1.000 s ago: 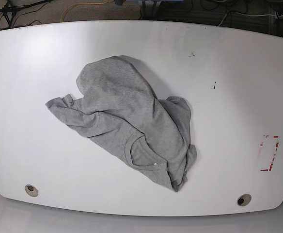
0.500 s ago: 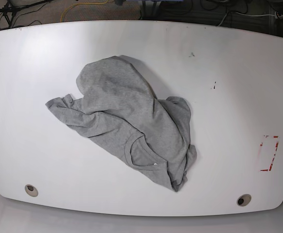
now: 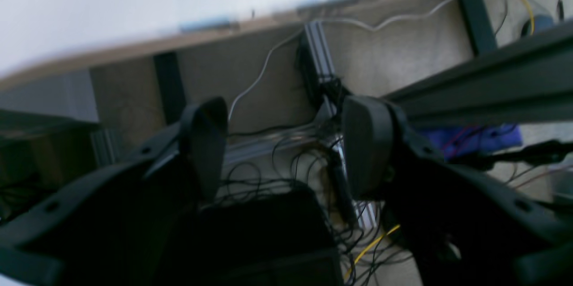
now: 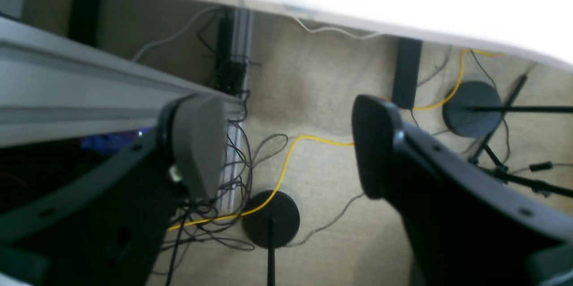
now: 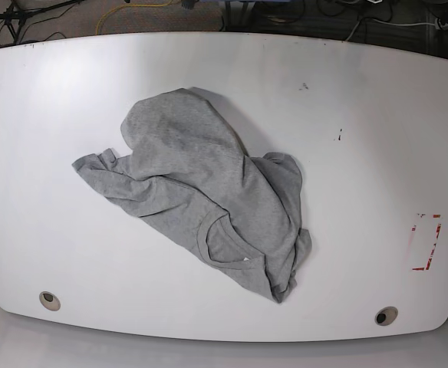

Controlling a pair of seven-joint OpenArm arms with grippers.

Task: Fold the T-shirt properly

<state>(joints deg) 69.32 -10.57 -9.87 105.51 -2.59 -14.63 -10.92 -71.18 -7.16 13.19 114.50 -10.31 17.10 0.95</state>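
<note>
- Black and wide apart: the left gripper (image 3: pixel 286 143) shows two dark pads (image 3: pixel 203 143) in its wrist view, jaws spread with nothing between them.
- Between and beyond those spread jaws lies a tangle of thin dark cables (image 3: pixel 291 178), with a yellow wire (image 3: pixel 371 243) low and to the right of the gap.
- Farther past the left gripper runs an aluminium frame post (image 3: pixel 320 60); a white cable (image 3: pixel 264 66) trails beside it, over pale carpet.
- Above all that, at the far top of this view, the table (image 3: pixel 112 4) edge and its white top cross the picture, blurred.
- The right gripper (image 4: pixel 286 143) likewise stands spread, one grey pad to the left and one black pad to the right, holding nothing.
- Just below its gap sits a round black stand base (image 4: pixel 271 219), and a yellow cable (image 4: pixel 286 160) runs through the gap over beige carpet.
- To the right of this claw, farther off, a second round base (image 4: pixel 472 109) sits on the floor; a grey rail (image 4: pixel 89 84) slants away on the left.
- Neither gripper appears in the base view, and neither wrist view shows the cloth, so its place relative to the claws cannot be told.
- In the base view, the T-shirt (image 5: pixel 201 192) lies crumpled in a loose heap around the middle of the white tabletop, its neckline (image 5: pixel 220 241) toward the near edge, one sleeve stretched to that view's left.
- Red tape marks (image 5: pixel 429 241) lie well apart from the shirt, near that view's right edge.
</note>
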